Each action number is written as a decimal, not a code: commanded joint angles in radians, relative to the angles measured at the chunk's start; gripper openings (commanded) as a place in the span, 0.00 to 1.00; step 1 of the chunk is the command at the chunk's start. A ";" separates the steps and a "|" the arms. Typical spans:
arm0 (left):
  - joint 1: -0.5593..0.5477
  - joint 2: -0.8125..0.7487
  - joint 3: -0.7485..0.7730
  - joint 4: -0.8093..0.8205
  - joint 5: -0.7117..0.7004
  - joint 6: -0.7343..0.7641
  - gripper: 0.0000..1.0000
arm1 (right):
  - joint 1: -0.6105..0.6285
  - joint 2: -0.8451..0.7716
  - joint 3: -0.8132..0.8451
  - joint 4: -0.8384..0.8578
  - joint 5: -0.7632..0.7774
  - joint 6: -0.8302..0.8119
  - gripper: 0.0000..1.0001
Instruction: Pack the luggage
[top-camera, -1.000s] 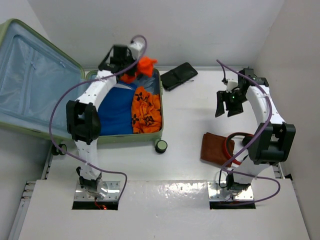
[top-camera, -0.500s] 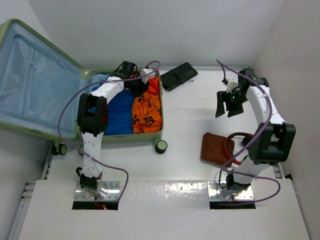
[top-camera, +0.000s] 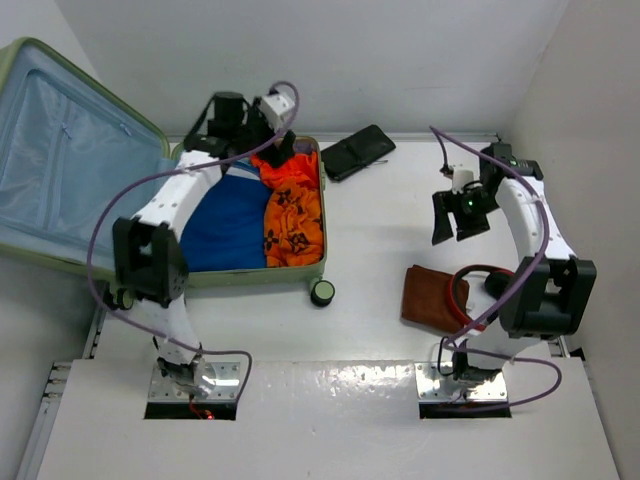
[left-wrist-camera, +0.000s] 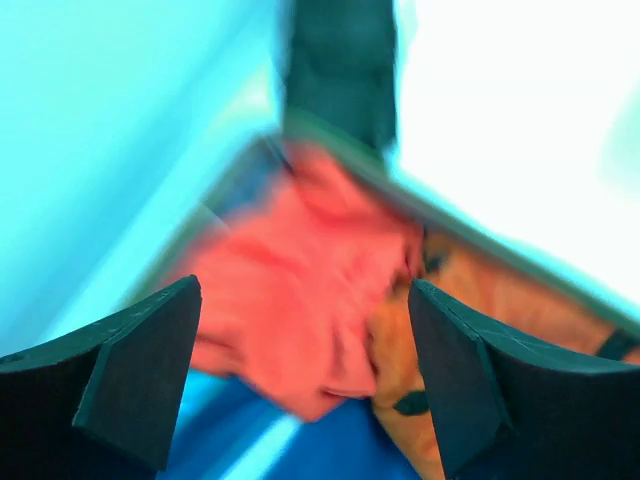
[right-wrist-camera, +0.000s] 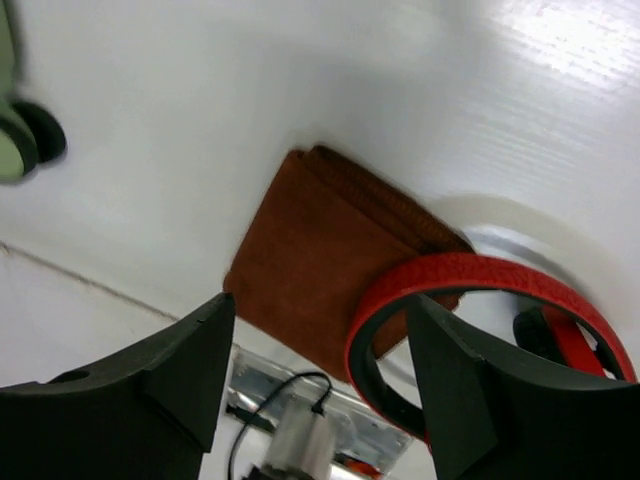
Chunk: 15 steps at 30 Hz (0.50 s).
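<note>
From the top camera, you see the suitcase (top-camera: 70, 170) lying open on the left side of the table (top-camera: 380, 230), its lid with the light-blue lining propped up toward the left wall. The base holds a blue cloth (top-camera: 225, 225) on the left, a patterned orange cloth (top-camera: 295, 225) on the right and a red-orange cloth (top-camera: 285, 170) bunched at the far right corner. Your left gripper (top-camera: 272, 148) hangs over that far corner, just above the red-orange cloth. A black pouch (top-camera: 357, 151) lies on the table just beyond the suitcase. Your right gripper (top-camera: 452, 222) hovers well to the right, above bare table, with a folded brown cloth (top-camera: 425, 295) and a red ring (top-camera: 470, 285) nearer its base. A black wheel (top-camera: 322, 292) sticks out at the suitcase's near right corner.

In the left wrist view, blurred, your left gripper (left-wrist-camera: 305, 360) has its fingers (left-wrist-camera: 140, 370) spread wide with nothing between them; the red-orange cloth (left-wrist-camera: 300, 300) lies below in the corner of the suitcase (left-wrist-camera: 330, 130).

In the right wrist view, your right gripper (right-wrist-camera: 315, 350) is also spread, gripping nothing. Below it the brown cloth (right-wrist-camera: 300, 260) lies flat on the table (right-wrist-camera: 250, 90), and the red ring (right-wrist-camera: 440, 275) rests over its corner. The wheel (right-wrist-camera: 42, 130) shows at the left edge
</note>
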 joint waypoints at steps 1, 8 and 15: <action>0.010 -0.208 0.014 0.193 0.018 -0.091 0.87 | -0.020 -0.095 -0.030 -0.135 -0.071 -0.291 0.70; -0.002 -0.331 -0.060 0.163 0.083 -0.185 0.88 | -0.051 -0.201 -0.198 -0.258 0.112 -0.583 0.65; -0.057 -0.436 -0.263 0.203 0.008 -0.233 0.88 | -0.108 -0.199 -0.228 -0.320 0.084 -0.484 0.64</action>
